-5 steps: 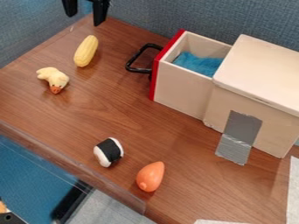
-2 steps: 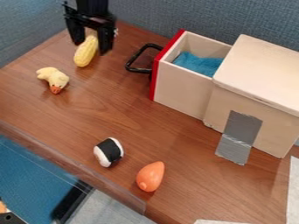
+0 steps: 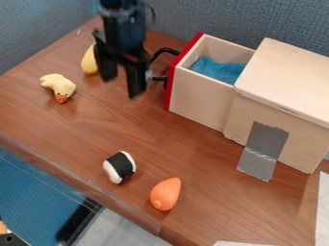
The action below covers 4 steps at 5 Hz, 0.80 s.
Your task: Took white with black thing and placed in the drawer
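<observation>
White rounded toy with black band (image 3: 120,167) lies at lower left, and the black two-finger gripper (image 3: 121,87), open at upper left, may roll it away if one finger touches first.

Toy sushi (image 3: 120,167): white, with a wide black band slanting across its middle; lies on the tabletop (image 3: 193,153), near the front edge.
Drawer (image 3: 199,96): pale wood, red front, black handle (image 3: 166,50); stands pulled out, blue cloth (image 3: 220,70) inside.
</observation>
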{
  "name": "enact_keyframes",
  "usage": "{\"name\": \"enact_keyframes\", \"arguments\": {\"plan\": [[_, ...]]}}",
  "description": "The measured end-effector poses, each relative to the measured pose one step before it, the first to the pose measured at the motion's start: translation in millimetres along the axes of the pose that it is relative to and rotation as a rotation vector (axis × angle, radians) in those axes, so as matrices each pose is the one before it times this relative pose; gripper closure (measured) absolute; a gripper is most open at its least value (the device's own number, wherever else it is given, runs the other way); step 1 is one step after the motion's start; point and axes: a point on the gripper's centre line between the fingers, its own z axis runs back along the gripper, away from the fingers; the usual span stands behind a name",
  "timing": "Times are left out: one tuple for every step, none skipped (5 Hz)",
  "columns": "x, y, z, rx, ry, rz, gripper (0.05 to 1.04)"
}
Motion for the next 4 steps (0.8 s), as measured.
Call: {"name": "enact_keyframes", "arguments": {"plan": [[-18.36,-39.66,-13.79,-0.0104,0.0339,-0.0858,0.082],[-20.87,-10.81,-14.68,0.0158,0.0581,-0.0187,0.082],[-17.66,-9.63,-12.82,0.0150,0.0512,-0.0124,0.082],[-10.72,0.70,-8.48,0.0433,0.0278,-0.0063,0.082]]}}
